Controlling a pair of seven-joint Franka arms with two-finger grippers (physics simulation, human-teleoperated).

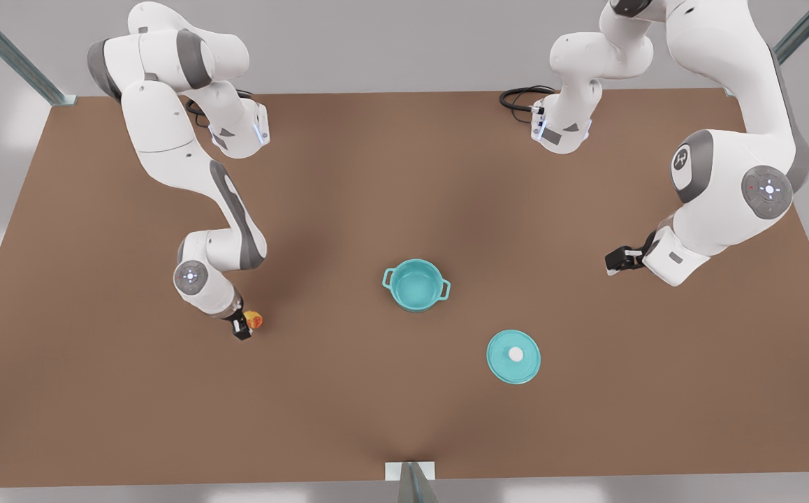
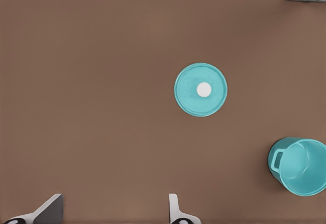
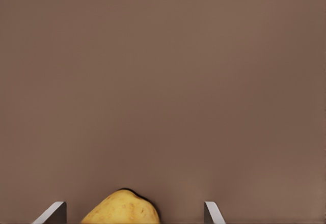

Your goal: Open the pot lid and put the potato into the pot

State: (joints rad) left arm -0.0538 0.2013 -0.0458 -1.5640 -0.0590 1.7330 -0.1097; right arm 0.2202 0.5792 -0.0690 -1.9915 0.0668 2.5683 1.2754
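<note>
The teal pot [image 1: 415, 285] stands uncovered at the table's middle, also seen as the pot [image 2: 300, 166] in the left wrist view. The pot lid [image 1: 513, 356] lies flat on the table to the front view's right of the pot, white knob up; the lid [image 2: 200, 89] is apart from the pot. The yellow potato [image 1: 253, 321] rests on the table at the front view's left. My right gripper [image 1: 242, 328] is low beside it, open, with the potato [image 3: 122, 210] between its spread fingers [image 3: 133, 215]. My left gripper [image 1: 615, 261] hovers at the front view's right, open [image 2: 113, 214] and holding nothing.
Brown table [image 1: 404, 175] with metal frame posts at its far corners and a bracket [image 1: 410, 471] at the near edge. Cables [image 1: 520, 98] lie by the arm base at the far right.
</note>
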